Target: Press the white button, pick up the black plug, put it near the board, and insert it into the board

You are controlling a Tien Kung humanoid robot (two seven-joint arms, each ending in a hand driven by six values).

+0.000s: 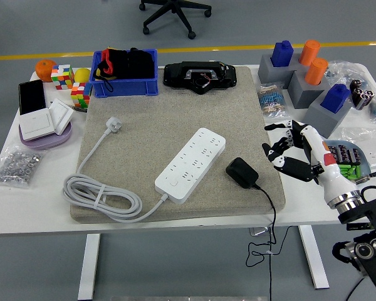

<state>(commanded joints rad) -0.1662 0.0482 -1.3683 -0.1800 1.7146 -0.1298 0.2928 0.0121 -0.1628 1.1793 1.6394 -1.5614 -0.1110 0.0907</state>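
Fingers point(282, 150) of the right hand point(297, 153) are spread apart and grip nothing; the hand hovers over the right edge of the beige mat point(144, 138), its white-and-black palm turned toward the middle of the surface point(44, 213). Just to the hand's left and slightly nearer the robot lies the black plug point(241, 172) on the mat, not touched by any finger, its thin black cable point(269, 213) running off the mat's near edge and hanging below the surface. Further left of the hand, beyond the plug, the white power strip point(191, 164) lies diagonally on the mat, with a small button near its near-left end. Its white cord point(103, 199) coils at the mat's near-left corner, well apart from the hand, and ends in a white plug point(114, 125). Behind the hand, grey blocks point(301, 84) carry blue and orange pegs. Far across from the hand stand a blue bin point(125, 84), colourful cubes point(66, 78) and white wall switches point(44, 122).
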